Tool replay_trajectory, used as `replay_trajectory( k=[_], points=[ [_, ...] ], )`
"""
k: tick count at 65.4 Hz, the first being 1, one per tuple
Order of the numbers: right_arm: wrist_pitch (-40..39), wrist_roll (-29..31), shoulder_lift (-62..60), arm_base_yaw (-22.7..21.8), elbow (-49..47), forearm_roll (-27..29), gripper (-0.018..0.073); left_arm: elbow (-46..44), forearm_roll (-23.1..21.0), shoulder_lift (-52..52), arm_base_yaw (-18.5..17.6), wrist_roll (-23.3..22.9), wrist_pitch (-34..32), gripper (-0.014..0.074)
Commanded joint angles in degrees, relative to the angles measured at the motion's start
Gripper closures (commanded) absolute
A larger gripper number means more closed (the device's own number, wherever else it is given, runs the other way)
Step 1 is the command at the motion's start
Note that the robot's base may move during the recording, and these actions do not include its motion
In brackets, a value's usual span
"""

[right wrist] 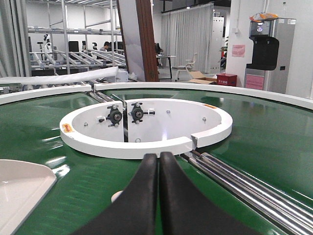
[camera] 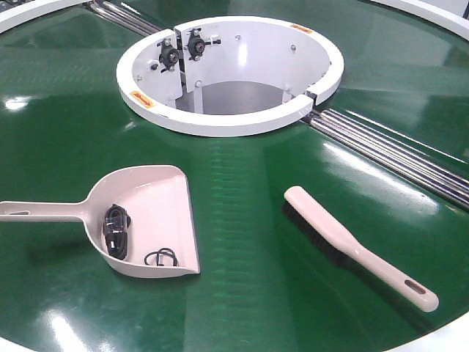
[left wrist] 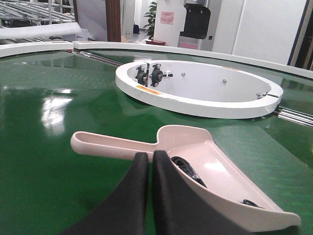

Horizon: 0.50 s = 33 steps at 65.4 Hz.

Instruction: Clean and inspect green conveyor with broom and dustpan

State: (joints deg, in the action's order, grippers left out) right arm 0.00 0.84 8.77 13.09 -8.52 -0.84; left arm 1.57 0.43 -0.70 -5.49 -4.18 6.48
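On the left of the green conveyor (camera: 242, 220) lies the dustpan (camera: 143, 216), flat on the belt with its long handle reaching toward the left edge and its wide mouth turned to the right. Inside the pan sit a coiled black cable (camera: 116, 229) against the back wall and a small black loop (camera: 161, 257) close to the front lip. The left gripper (left wrist: 149, 161) shows only in the left wrist view, where its two dark fingers (left wrist: 134, 191) are pressed together with nothing between them, held level well above the belt, back from the pan and its handle. Beyond the pan, in the middle of the belt, is the round centre hole (camera: 231, 73) with its white rim, two black bearings bolted to its inner wall. Steel rollers (camera: 396, 154) run from the rim's split off to the right. To the right of the pan and well apart from it lies the broom (camera: 352, 246), slanted, bristles down, its slotted handle end near the front right edge of the belt. The right gripper (right wrist: 158, 161), seen only in the right wrist view, has its fingers (right wrist: 176, 196) closed on each other and empty, held level above the belt and aimed at the centre hole, with the rollers just to its right and a pale corner of the pan at the far left.
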Motion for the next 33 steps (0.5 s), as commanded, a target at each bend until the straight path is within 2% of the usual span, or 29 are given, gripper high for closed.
replay_trajectory(
  k=[1, 33],
  points=[
    [-3.94, 0.05, 0.64, -0.31, -1.65, -0.19, 0.0568, 0.62, -0.43, -0.82, 0.09, -0.65, -4.07, 0.0603],
    [-3.94, 0.05, 0.64, -0.31, -1.65, -0.19, 0.0568, 0.62, -0.43, -0.82, 0.09, -0.65, -4.09, 0.0603]
  ],
)
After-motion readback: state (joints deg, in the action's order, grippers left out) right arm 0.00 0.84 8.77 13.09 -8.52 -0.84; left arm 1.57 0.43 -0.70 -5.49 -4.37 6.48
